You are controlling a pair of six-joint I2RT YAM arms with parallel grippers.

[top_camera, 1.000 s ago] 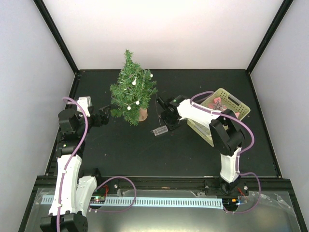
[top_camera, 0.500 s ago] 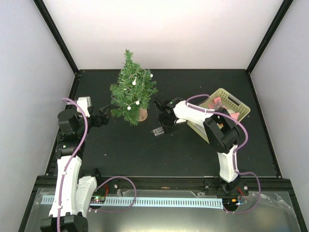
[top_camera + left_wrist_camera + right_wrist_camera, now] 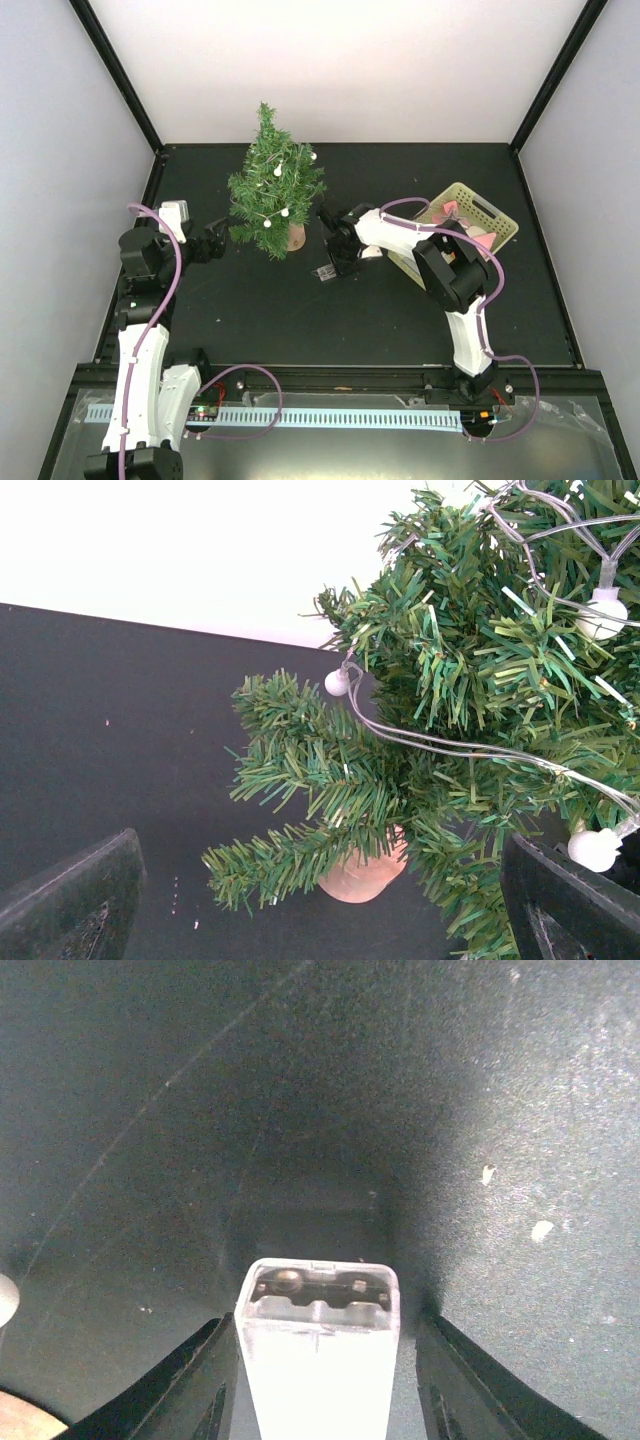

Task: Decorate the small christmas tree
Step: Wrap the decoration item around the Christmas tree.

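Small christmas tree [image 3: 275,200], strung with bulb lights [image 3: 605,615], stands on the counter [image 3: 400,320]. Left pincer [image 3: 218,240] gapes empty at its left. Right pincer [image 3: 338,250], at its right, straddles a clear battery box [image 3: 318,1350]; I cannot tell whether it grips.

Black table [image 3: 300,310] enclosed by plain white walls [image 3: 340,60], evenly lit.

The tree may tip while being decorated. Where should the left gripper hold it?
Probably the round stump base, with the left gripper coming in low from the left, under the bottom branches: it looks the only firm part; needles just bend.
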